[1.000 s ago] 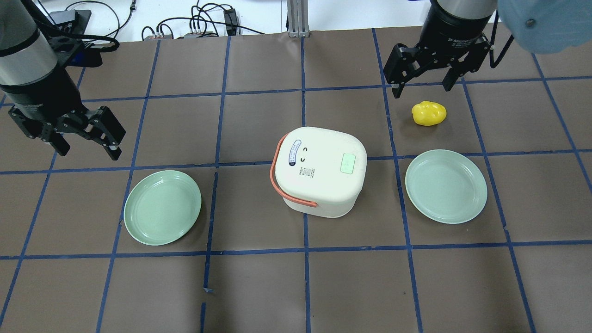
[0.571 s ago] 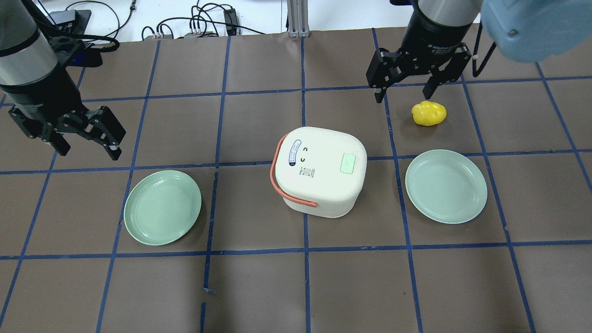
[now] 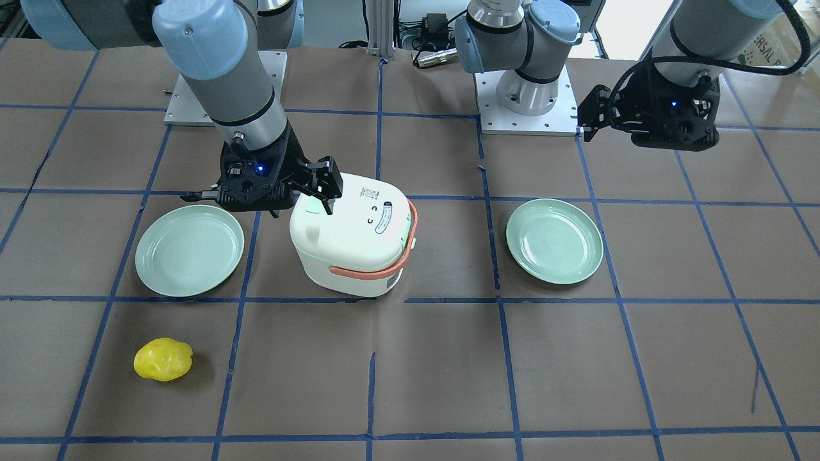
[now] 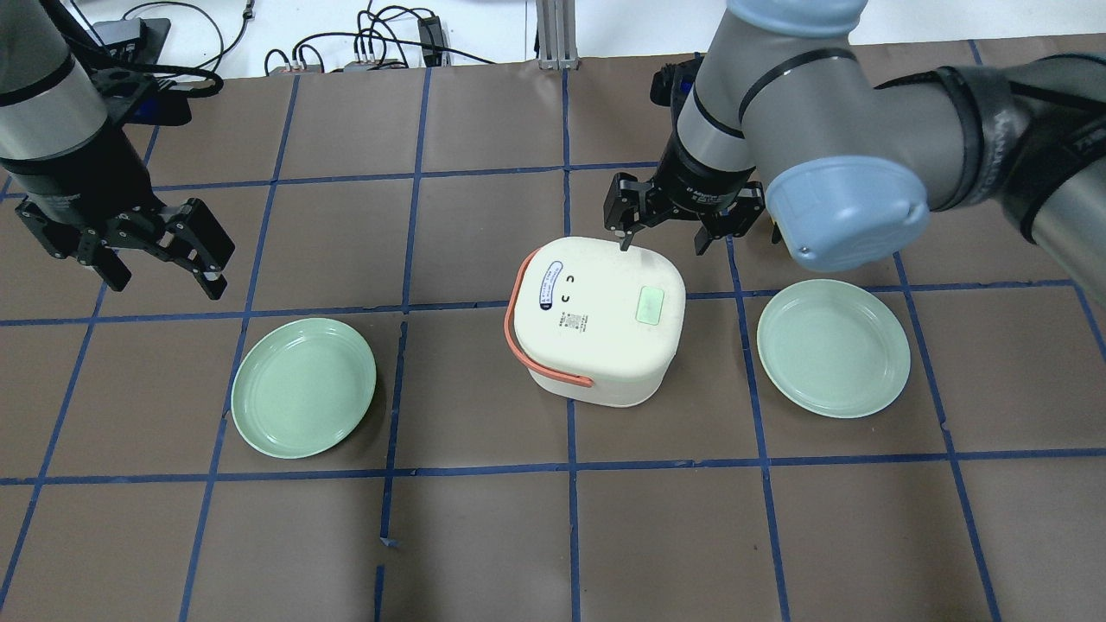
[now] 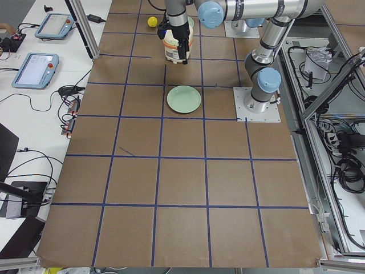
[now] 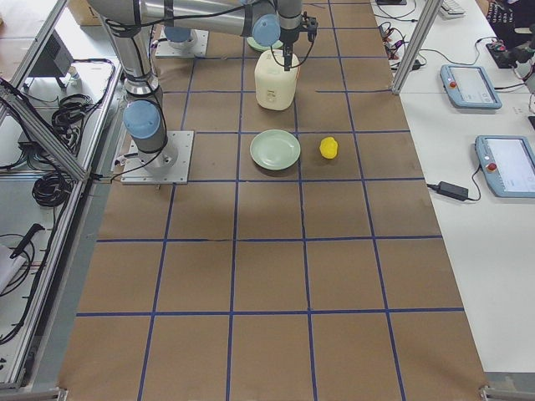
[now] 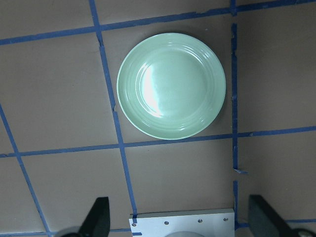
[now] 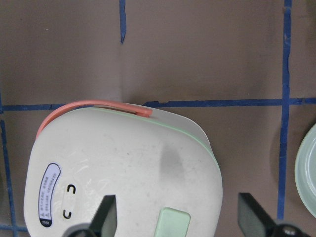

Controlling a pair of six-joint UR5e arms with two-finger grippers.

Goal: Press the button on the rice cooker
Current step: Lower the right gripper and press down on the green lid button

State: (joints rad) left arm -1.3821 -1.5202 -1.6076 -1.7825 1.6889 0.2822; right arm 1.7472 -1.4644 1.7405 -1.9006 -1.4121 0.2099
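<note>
The white rice cooker [image 4: 596, 320] with an orange handle stands mid-table. Its pale green button [image 4: 650, 305] is on the lid's right side. My right gripper [image 4: 663, 244] is open and empty, over the cooker's far edge, just beyond the button. In the right wrist view the cooker [image 8: 123, 168] fills the lower frame. There the button [image 8: 172, 223] lies between the spread fingers of the right gripper [image 8: 177, 215]. My left gripper [image 4: 164, 281] is open and empty at the far left, above and beyond the left plate.
A green plate [image 4: 303, 387] lies left of the cooker and another [image 4: 833, 347] lies right of it. A yellow lumpy object [image 3: 163, 359] sits beyond the right plate, hidden by my right arm in the overhead view. The left wrist view shows the left plate [image 7: 171, 85].
My right arm has swung left and down from above the yellow object to the cooker's far edge, gripper still open. The left arm has not moved.
</note>
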